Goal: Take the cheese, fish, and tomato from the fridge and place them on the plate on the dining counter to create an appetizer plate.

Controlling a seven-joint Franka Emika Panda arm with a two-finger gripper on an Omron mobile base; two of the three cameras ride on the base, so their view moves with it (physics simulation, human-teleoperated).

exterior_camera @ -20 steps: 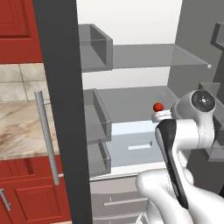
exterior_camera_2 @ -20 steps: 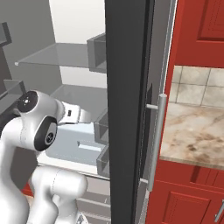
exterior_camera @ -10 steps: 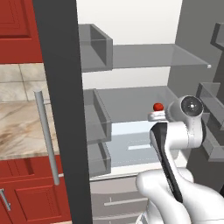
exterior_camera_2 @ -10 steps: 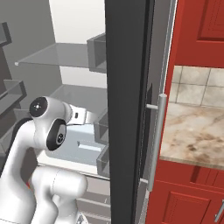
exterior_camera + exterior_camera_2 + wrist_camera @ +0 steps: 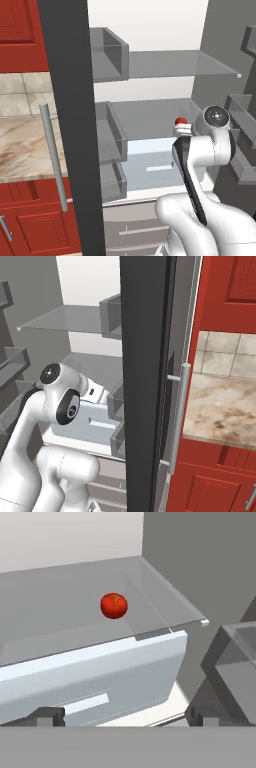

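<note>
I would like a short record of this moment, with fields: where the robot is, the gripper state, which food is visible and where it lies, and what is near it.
place: in front of the open fridge, arm reaching inside
gripper: gripper open, holding nothing, aimed toward the shelf
food visible: tomato, round and red
tomato position: on a glass shelf, apart from the gripper
below the shelf: a pale drawer
fridge door: dark door with a silver handle

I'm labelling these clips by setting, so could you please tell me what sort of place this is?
A rendered home kitchen, it seems: an open fridge with glass shelves, a tomato on one, red cabinets and a marbled counter alongside.
</note>
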